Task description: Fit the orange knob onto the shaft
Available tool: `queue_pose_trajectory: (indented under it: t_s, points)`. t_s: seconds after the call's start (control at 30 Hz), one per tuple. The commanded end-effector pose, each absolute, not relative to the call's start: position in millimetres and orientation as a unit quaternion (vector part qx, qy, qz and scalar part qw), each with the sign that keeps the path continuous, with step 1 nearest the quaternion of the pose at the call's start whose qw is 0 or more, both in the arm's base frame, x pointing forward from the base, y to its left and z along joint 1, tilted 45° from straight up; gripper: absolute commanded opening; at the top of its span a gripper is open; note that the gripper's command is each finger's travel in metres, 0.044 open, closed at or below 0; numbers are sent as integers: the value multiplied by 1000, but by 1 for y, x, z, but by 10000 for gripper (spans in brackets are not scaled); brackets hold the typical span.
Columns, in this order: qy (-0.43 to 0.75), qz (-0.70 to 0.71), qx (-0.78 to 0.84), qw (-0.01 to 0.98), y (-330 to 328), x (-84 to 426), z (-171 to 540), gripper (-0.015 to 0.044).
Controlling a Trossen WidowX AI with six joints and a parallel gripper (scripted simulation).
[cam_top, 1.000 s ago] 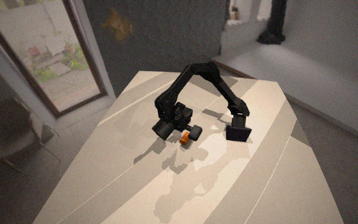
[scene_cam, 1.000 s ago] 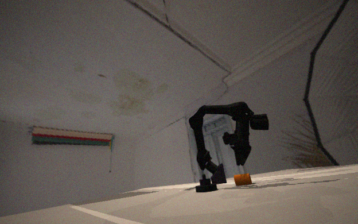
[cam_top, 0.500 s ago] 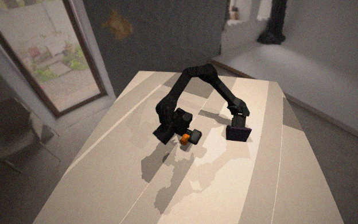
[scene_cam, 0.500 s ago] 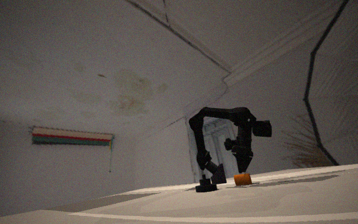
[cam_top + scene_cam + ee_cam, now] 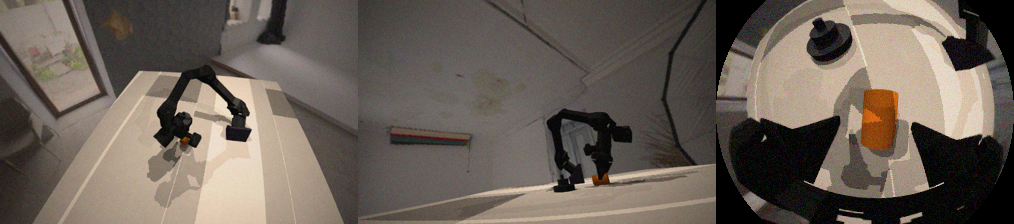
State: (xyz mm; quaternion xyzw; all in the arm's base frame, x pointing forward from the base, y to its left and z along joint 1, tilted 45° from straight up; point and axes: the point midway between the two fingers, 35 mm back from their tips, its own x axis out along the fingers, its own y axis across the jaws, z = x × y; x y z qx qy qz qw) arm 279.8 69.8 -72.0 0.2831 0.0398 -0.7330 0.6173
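The orange knob lies on its side on the table. My gripper is open and points down over the knob. In the wrist view the knob shows between the two spread fingertips, with a gap on each side. In the exterior view a fingertip overlaps the knob; contact cannot be told. The dark round pedestal stands apart from the knob, with its shaft upright. I cannot pick out the pedestal clearly in the top view. The knob's hole and the shaft's flat side are not visible.
The arm's dark base stands on the table, at the upper right in the wrist view. The arm arches from it over to the knob. Shadows of the arm fall across the striped table.
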Motion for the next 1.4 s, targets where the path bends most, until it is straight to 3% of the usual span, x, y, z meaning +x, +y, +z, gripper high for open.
queue_pose_trajectory:
  t_s: [0.0, 0.1, 0.37, 0.63, 0.93, 1.37]
  points:
    - [41, -733, 276, 620, 63, 278, -78, 440]
    - [41, -733, 276, 620, 62, 278, -80, 440]
    - [41, -733, 276, 620, 62, 278, -80, 240]
    - [41, -733, 276, 620, 62, 278, -80, 240]
    - [41, -733, 276, 620, 62, 278, -80, 180]
    - [87, -711, 332, 613, 61, 275, -70, 179]
